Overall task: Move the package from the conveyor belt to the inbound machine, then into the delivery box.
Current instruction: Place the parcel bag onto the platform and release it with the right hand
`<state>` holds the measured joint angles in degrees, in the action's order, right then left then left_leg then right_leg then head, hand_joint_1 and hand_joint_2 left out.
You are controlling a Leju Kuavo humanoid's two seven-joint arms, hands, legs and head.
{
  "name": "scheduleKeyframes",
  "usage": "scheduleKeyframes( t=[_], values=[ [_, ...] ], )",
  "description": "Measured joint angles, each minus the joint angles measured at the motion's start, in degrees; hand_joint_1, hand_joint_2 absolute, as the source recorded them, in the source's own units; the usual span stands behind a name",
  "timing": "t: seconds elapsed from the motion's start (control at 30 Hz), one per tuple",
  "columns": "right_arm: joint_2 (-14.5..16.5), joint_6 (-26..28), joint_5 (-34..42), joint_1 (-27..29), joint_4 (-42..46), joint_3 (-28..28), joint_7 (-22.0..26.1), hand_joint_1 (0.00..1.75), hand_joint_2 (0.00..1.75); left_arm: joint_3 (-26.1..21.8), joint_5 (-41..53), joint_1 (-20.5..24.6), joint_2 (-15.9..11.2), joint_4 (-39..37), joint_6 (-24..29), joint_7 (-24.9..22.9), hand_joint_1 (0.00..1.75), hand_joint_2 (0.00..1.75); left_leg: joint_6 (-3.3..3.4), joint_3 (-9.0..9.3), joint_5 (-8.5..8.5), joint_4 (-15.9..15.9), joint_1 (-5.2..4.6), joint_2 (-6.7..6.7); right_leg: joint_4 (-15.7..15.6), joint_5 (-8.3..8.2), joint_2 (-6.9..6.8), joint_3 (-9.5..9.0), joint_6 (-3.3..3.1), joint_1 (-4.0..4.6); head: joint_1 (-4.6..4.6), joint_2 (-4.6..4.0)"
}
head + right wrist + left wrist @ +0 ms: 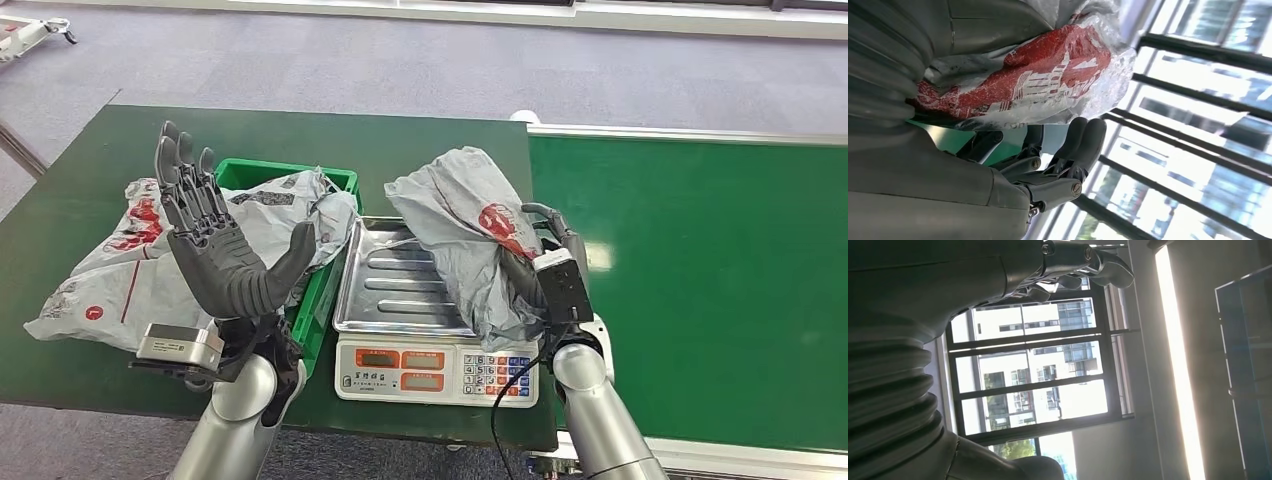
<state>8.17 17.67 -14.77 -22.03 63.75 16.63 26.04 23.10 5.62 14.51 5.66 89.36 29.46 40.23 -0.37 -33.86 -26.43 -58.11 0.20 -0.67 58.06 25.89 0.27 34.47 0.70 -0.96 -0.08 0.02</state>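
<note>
From the head view: a crumpled grey plastic package with a red printed mark, gripped by the right hand and held partly above the ribbed stainless tray of a weighing scale, its lower end drooping toward the tray's right rim; contact with the tray not clear. Right hand's dark fingers wrapped round the package's right side, a black wrist box just below them. Scale body white, with orange displays and a keypad on its front face, seated on a dark green table. Right of it, a flat, brighter green conveyor belt edged in pale metal. Left hand raised upright above the table, palm spread, fingers straight and apart, thumb out to the side, holding nothing. Behind it, a green plastic crate stuffed with wrinkled grey bags, which spill over the table to the left. From the left wrist view: grey ribbed cover and curled metallic fingers of the left hand against a dark-framed window and a bright light strip. From the right wrist view: glossy, creased film of the package with a red and white print, pressed against the hand's cover, dark rounded fingers just beside its edge.
</note>
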Motion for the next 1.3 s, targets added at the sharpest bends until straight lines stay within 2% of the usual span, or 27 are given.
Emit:
scheduleKeyframes(
  t=[0.17, 0.37, 0.53, 0.67, 0.77, 1.0, 1.2, 1.3],
  values=[
    [0.13, -4.16, -1.47, -1.88, -6.54, -0.31, -7.82, 1.75, 1.75, -0.04, -1.66, -0.06, 0.03, 0.38, -2.63, 0.01, 0.0, 1.75, 0.0, -0.04, -0.02, 0.0, 0.0, 0.0, 0.0, 0.01, 0.01, 0.05, 0.0, 0.0, 0.0, 0.0],
    [0.17, -5.29, -4.26, -3.47, -10.94, -0.33, -8.84, 1.75, 1.75, -1.09, -1.85, -0.16, 0.34, 1.02, -5.58, 0.01, 0.0, 1.75, 0.0, -0.06, -0.02, 0.0, 0.0, 0.01, 0.0, 0.01, 0.01, 0.07, 0.0, 0.0, 0.01, 0.0],
    [0.27, -16.4, -5.28, -5.33, -14.55, -0.27, -6.62, 1.75, 1.75, -2.33, -1.31, 0.21, 0.73, 1.17, -7.8, 0.01, 0.0, 1.75, -0.01, -0.04, 0.0, 0.0, 0.0, 0.01, 0.0, 0.0, 0.02, 0.06, 0.0, 0.0, -0.01, 0.0],
    [0.7, -24.64, -2.06, -6.12, -16.45, -0.22, -3.52, 0.0, 1.75, -2.66, -1.1, 0.83, 1.04, 1.09, -8.49, 0.01, 0.0, 1.75, -0.01, -0.04, 0.0, 0.0, 0.0, 0.01, 0.0, 0.0, 0.02, 0.07, 0.0, 0.0, 0.0, 0.0],
    [0.79, -27.99, -0.31, -6.18, -16.82, -0.22, -0.84, 0.0, 1.75, -2.82, -0.78, 0.94, 1.15, 0.99, -8.88, 0.01, 0.0, 1.75, -0.01, -0.04, 0.0, -0.01, 0.0, 0.02, 0.0, 0.0, 0.03, 0.07, 0.0, 0.0, 0.0, 0.0],
    [0.79, -28.11, -0.38, -6.09, -16.54, -0.22, 0.69, 0.0, 1.75, -2.91, -0.61, 0.94, 1.16, 0.93, -8.92, 0.01, 0.0, 1.75, -0.01, -0.04, -0.01, -0.01, 0.0, 0.02, 0.0, 0.01, 0.04, 0.09, 0.0, 0.0, 0.0, 0.0],
    [0.49, -24.01, -2.76, -3.0, -8.92, -0.22, -1.7, 0.0, 1.75, -2.97, -0.17, 0.72, 1.05, 0.93, -8.87, -0.01, 0.0, 1.75, -0.01, -0.04, -0.01, -0.01, 0.0, 0.02, 0.0, 0.01, 0.04, 0.1, 0.0, 0.0, -0.01, 0.0],
    [-0.25, -20.16, -5.23, -0.03, -3.3, -0.26, -2.85, 0.0, 1.75, -2.97, 0.22, 0.37, 0.84, 0.94, -8.68, 0.0, 0.0, 1.75, -0.01, -0.05, -0.02, -0.01, 0.0, 0.01, 0.0, 0.01, 0.03, 0.11, 0.0, 0.0, -0.01, 0.0]
  ],
)
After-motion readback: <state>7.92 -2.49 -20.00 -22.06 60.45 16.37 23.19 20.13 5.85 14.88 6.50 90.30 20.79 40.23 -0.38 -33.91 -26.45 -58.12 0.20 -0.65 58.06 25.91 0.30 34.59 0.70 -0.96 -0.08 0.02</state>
